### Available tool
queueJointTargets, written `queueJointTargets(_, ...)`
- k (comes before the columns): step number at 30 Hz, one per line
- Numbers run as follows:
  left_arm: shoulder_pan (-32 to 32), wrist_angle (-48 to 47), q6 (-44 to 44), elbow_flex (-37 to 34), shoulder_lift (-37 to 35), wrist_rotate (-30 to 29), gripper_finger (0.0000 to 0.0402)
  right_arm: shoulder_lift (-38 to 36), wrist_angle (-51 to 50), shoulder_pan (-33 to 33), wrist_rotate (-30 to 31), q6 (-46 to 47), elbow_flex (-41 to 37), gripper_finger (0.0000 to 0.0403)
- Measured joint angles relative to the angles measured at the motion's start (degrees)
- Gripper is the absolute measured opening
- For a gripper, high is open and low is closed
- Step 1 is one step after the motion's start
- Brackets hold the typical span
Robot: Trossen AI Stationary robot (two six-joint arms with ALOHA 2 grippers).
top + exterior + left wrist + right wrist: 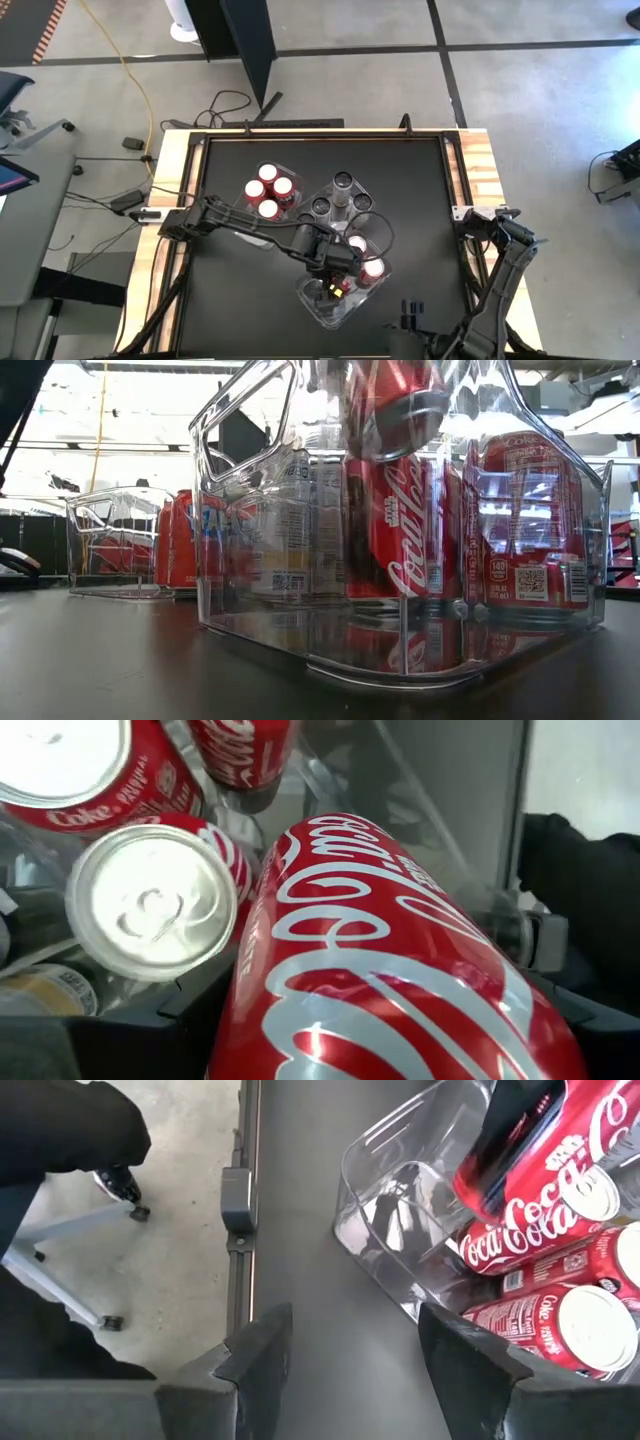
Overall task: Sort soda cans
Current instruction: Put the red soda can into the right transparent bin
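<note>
Done: I count four red cans (268,191) in the upper-left tray (243,199).
Left: several remain lower-centre, probably unsorted.
Left gripper (342,283): clamped on red can (390,980).
Right gripper (352,1345): apart.

The left arm reaches from the desk's left edge across toward the near middle, its left end effector (338,283) pointed down and clamped around a red can (380,970). The right arm waits folded at the right edge, its right end effector (355,1345) spread apart.
</note>
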Motion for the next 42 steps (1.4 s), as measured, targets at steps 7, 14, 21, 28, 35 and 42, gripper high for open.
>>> queueJointTargets(7, -0.85, -0.57, -0.28, -0.16, 3.81, -0.74, 0.03, 0.04, 0.36, 0.03, 1.24, -0.21, 0.0, 0.0234)
queueJointTargets(14, -1.0, -0.27, -0.04, -0.66, 5.96, -2.26, 0.03, 0.11, 1.59, 0.52, 1.3, -0.66, 0.0, 0.0234)
queueJointTargets(21, -0.74, -0.4, -0.15, -0.9, 9.11, -4.89, 0.03, 0.11, 1.79, 0.44, 1.33, -1.26, 0.0, 0.0234)
queueJointTargets(28, -0.61, 0.92, 0.07, -1.18, 8.73, -5.37, 0.03, 0.11, 1.94, 0.33, 1.35, -1.53, 0.0, 0.0234)
queueJointTargets(35, -0.96, 0.68, 1.49, -1.2, 8.8, -5.47, 0.0319, 0.11, 1.95, 0.33, 1.35, -1.64, 0.0, 0.0234)
queueJointTargets(42, -1.19, 0.33, 1.77, -1.14, 8.52, -5.33, 0.0382, 0.11, 1.95, 0.33, 1.37, -1.64, 0.0, 0.0234)
